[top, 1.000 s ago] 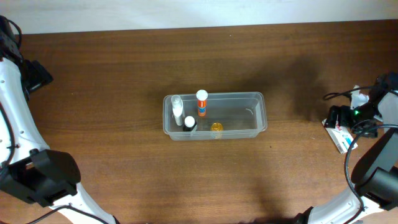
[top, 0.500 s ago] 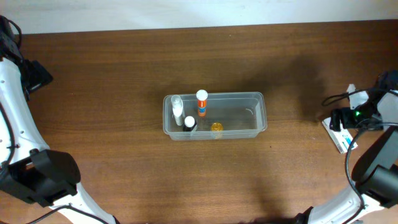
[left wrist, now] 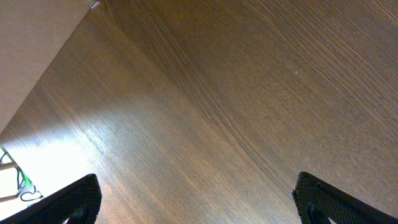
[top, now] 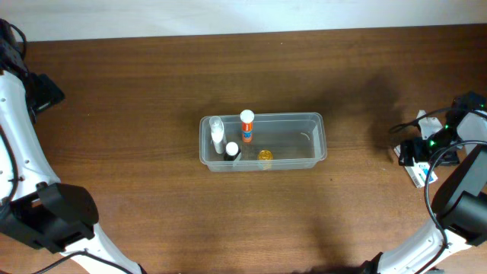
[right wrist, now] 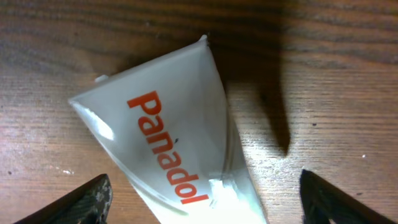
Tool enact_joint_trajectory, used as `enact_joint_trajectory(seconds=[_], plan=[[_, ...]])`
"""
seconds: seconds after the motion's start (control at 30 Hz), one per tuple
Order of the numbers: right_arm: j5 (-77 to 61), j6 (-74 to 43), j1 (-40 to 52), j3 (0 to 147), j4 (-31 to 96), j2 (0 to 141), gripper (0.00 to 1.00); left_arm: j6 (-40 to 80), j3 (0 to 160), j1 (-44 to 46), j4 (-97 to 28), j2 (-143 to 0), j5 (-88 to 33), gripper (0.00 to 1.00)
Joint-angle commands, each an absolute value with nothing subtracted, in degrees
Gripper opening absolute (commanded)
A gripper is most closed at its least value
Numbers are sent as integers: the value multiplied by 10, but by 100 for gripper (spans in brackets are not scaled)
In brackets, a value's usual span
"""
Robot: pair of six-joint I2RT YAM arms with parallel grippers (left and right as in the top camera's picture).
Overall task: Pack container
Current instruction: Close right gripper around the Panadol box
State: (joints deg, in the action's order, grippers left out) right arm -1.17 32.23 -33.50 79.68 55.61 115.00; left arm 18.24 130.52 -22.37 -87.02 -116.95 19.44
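we judge the main risk to lie at the right tool [right wrist: 205, 200], which hovers low over a white pack [right wrist: 166, 140] printed "panadol", its fingers spread wide to either side and gripping nothing. the pack lies flat on the counter [top: 137, 76] and sits skewed to the line between the fingers, so a closing pinch could catch only a corner and let it spin or skid away rather than lift. it also looks glossy, and a shallow hold might slip on the way over. the container [top: 306, 149] rests at the middle of the counter, well apart from the pack, so the carry would be a long one, with time for a poor hold to fail. the container's opening faces up and its long axis runs left to right in the overhead view, parallel to the counter's far edge. its left end is crowded: a white bottle [top: 217, 134] lying down, an orange tube [top: 246, 128] standing upright, a small capped bottle [top: 232, 150] and a yellow piece [top: 265, 155] near the front wall. a drop at that end could knock the tube over, so the barer right half looks the safer target. the left tool [left wrist: 199, 200] hangs far off over bare wood, fingers apart and holding nothing.
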Motion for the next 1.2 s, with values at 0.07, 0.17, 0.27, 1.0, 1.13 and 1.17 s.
enact_joint_trajectory(seconds=[0.07,0.17,0.27,1.0,1.13,1.17], plan=[[-20,326,-334,797,566,1157,84,184,1315,-227,-871,-1172,190,99],[-26,325,-334,797,569,1157,80,184,1315,-227,-871,-1172,190,99],[-32,309,-334,797,573,1157,76,184,1315,-227,-871,-1172,190,99],[-25,313,-334,797,566,1157,98,184,1315,-227,-870,-1172,190,100],[-25,368,-334,797,564,1157,85,184,1315,-227,-870,-1172,190,99],[-25,380,-334,797,563,1157,82,184,1315,-227,-871,-1172,190,99]])
